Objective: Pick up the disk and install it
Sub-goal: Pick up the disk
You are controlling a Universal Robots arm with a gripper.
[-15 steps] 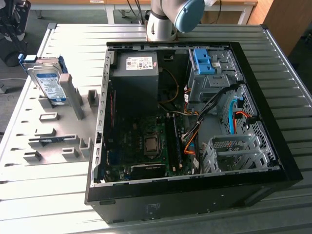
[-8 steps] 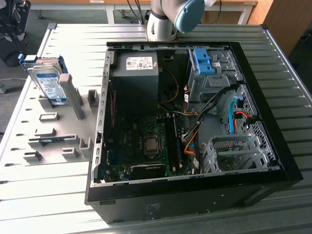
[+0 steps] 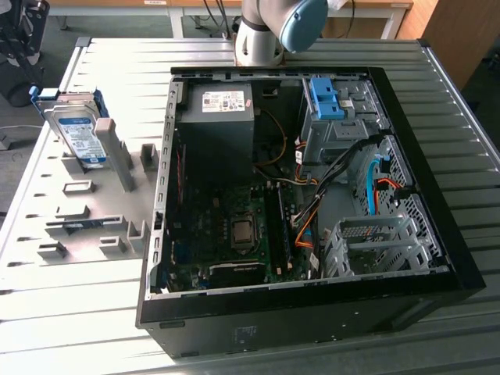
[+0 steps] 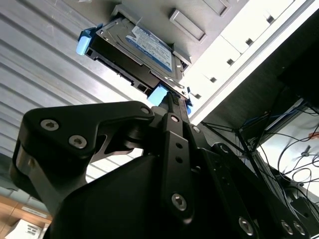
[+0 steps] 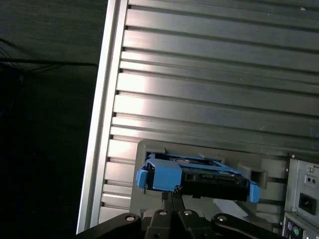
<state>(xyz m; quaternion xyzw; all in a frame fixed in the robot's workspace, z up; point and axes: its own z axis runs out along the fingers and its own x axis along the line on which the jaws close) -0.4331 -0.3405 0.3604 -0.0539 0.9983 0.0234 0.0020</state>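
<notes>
The disk [image 3: 76,129], silver with a blue-and-white label and blue rails, stands tilted on edge in a grey holder [image 3: 94,199] at the exterior view's left, outside the computer case. Both wrist views look along my gripper toward the disk [image 4: 144,45] [image 5: 199,174]. My gripper [image 4: 172,95] [image 5: 169,193] is apart from it, with its fingers together and nothing held. The arm [image 3: 269,27] rises behind the case's far edge.
An open black computer case [image 3: 437,258] lies on the slatted metal table [image 3: 78,312]. Inside are a grey power-supply box [image 3: 219,117], a metal drive cage with a blue bracket [image 3: 328,98], a lower metal cage [image 3: 375,242] and loose cables [image 3: 312,211].
</notes>
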